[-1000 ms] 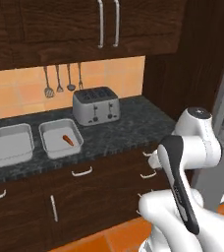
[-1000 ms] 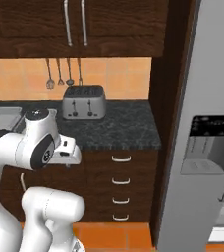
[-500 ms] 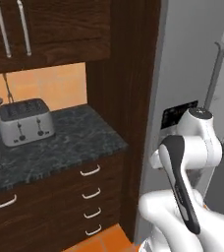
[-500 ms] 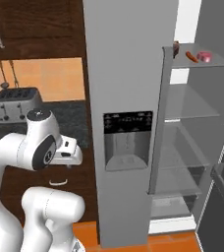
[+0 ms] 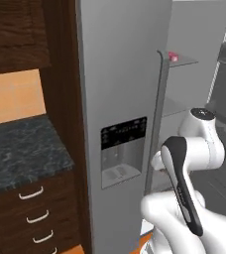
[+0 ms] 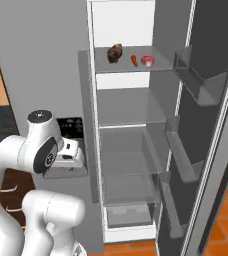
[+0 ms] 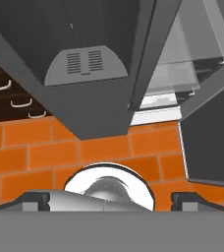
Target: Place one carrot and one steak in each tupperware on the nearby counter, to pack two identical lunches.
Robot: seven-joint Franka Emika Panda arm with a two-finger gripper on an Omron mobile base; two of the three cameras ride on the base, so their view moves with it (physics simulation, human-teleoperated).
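While the fridge (image 6: 136,125) stands open, one carrot (image 6: 134,60) and two steaks, brown (image 6: 114,52) and pink (image 6: 147,60), are shelved at its top, well apart from the counter (image 5: 21,158). The gripper (image 7: 111,197), spread wide and empty, is aimed floorward; ample clearance is offered between shelf front and door.

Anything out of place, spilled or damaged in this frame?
Nothing spilled or damaged. The fridge door stands wide open, and a brown steak, a carrot and a pink steak lie on the top shelf. The lower shelves are bare.
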